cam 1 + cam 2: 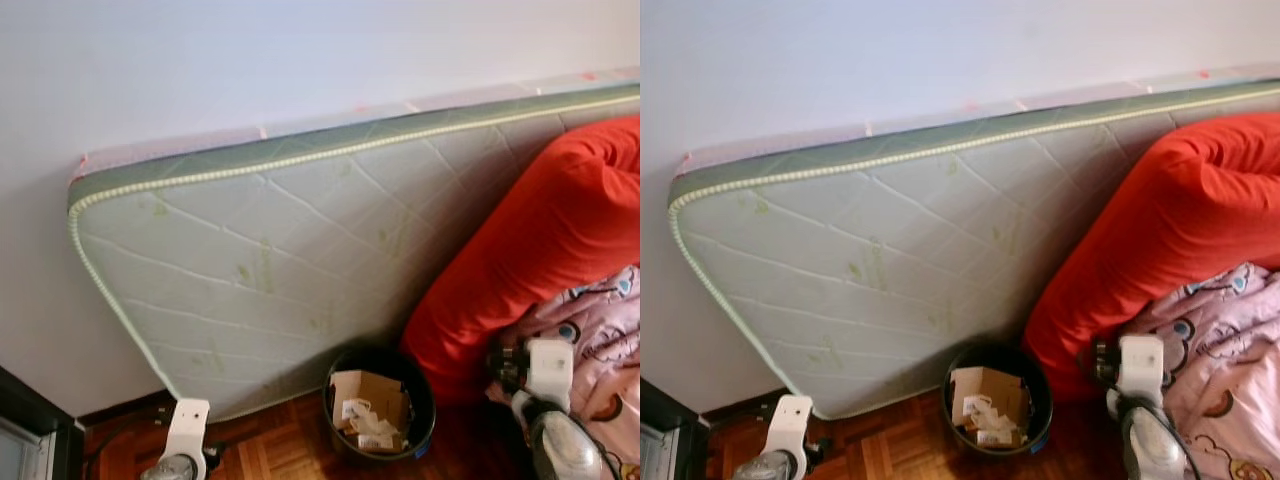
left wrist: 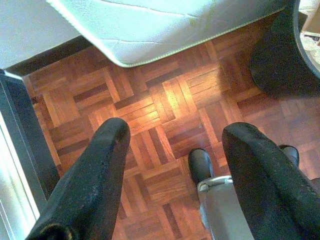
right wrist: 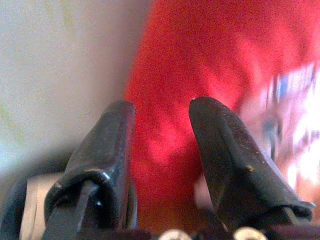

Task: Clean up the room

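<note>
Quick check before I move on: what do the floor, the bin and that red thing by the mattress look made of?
Floor: glossy wood parquet, small blocks in a basket-weave pattern with visible grain. Bin: smooth dark wall, probably plastic; cardboard and paper scraps inside. Red bedding: soft matte fabric, creased and bulging, likely a stuffed pillow or duvet.

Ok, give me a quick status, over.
Left gripper open, empty, over parquet floor. Right gripper open, at red bedding. Waste bin holds cardboard scraps. Mattress leans on wall behind bin.

Hidden and cut off

My right claw (image 3: 162,112) sees the pink blanket (image 3: 295,105) blurred; the mattress (image 1: 300,260) runs past the right edge of my head view.
</note>
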Motion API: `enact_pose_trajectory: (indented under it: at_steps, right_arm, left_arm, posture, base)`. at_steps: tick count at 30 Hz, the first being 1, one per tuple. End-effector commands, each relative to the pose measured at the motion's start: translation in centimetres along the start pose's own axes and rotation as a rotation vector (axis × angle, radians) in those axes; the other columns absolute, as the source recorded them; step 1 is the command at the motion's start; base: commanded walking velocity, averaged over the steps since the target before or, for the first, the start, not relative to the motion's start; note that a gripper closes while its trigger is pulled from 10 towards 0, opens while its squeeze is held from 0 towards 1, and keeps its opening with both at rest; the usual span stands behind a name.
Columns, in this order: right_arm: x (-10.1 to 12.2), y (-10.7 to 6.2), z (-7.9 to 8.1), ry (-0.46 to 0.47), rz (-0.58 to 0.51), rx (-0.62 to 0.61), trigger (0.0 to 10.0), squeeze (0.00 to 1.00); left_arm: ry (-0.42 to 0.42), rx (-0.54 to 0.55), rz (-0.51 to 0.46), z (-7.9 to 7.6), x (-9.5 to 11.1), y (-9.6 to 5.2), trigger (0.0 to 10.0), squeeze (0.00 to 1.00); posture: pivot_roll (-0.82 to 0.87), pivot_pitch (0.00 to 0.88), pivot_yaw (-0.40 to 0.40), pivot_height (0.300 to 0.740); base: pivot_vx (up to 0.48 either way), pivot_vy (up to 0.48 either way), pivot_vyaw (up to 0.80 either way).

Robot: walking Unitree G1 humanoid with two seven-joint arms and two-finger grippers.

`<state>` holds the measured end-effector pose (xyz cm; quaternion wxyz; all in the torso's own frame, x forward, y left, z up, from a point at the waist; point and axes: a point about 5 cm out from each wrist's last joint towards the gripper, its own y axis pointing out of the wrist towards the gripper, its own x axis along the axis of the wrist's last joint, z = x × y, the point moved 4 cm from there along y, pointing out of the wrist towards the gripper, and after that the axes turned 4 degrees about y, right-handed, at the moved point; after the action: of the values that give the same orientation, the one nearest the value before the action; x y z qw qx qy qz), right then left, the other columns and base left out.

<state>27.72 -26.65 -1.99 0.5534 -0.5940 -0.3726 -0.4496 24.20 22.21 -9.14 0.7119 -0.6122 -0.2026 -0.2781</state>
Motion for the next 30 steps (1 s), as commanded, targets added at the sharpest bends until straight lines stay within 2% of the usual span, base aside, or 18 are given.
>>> enact_pose_trajectory:
  at_steps: [1,5,8,9,10,16,19,22,26,30]
  right_arm:
    - [-3.0,-0.9,-1.1,0.041,0.17,-0.04,10.0,0.0]
    - [-6.6,-2.8,-1.0,0.093,0.328,-0.042,10.0,0.0]
    - [-8.6,-4.2,-1.1,0.044,0.411,-0.05,10.0,0.0]
    - [-10.7,-5.7,-0.6,0.123,0.495,-0.086,10.0,0.0]
    - [-11.8,-6.4,-0.2,0.178,0.534,-0.108,10.0,0.0]
    - [-12.8,-6.9,0.7,0.245,0.593,-0.162,10.0,0.0]
    - [-13.6,-7.3,2.2,0.197,0.639,-0.089,10.0,0.0]
    - [-13.4,-6.9,2.8,0.178,0.636,-0.06,10.0,0.0]
    - [-12.6,-6.2,2.6,0.18,0.61,-0.06,10.0,0.0]
    - [-12.3,-5.9,2.6,0.117,0.617,-0.016,10.0,0.0]
  left_arm:
    - [0.007,0.0,0.014,-0.1,-0.4,0.0,10.0,0.0]
    - [0.01,0.002,0.013,-0.1,-0.3,0.0,10.0,0.0]
    - [0.014,0.003,0.015,0.0,-0.3,0.0,10.0,0.0]
    - [0.012,0.004,0.015,0.0,-0.3,0.0,10.0,0.0]
    - [0.018,-0.002,0.017,0.0,-0.2,0.0,10.0,0.0]
    - [0.014,-0.007,0.017,-0.1,-0.2,0.0,10.0,0.0]
    - [0.018,-0.011,0.017,-0.1,-0.2,0.0,10.0,0.0]
    - [0.02,-0.012,0.018,-0.1,-0.2,0.0,10.0,0.0]
    - [0.022,-0.014,0.021,-0.1,-0.3,0.0,10.0,0.0]
    - [0.027,-0.015,0.024,-0.1,-0.3,0.0,10.0,0.0]
  posture:
    - [-0.04,0.0,-0.047,0.74]
    - [-0.04,0.0,-0.039,0.74]
    - [-0.03,0.0,-0.039,0.74]
    - [-0.03,0.0,-0.034,0.74]
    - [-0.03,0.0,-0.031,0.74]
    - [-0.03,0.0,-0.031,0.74]
    - [-0.02,0.0,-0.032,0.74]
    - [-0.02,0.0,-0.032,0.74]
    - [-0.02,0.0,-0.033,0.74]
    - [-0.02,0.0,-0.034,0.74]
  base:
    - [0.0,0.0,0.0]
    - [0.0,0.0,0.0]
    - [0.0,0.0,0.0]
    - [0.0,0.0,0.0]
    - [0.0,0.0,0.0]
    - [0.0,0.0,0.0]
    - [0.0,0.0,0.0]
    - [0.0,0.0,0.0]
    - [0.0,0.0,0.0]
    - [0.0,0.0,0.0]
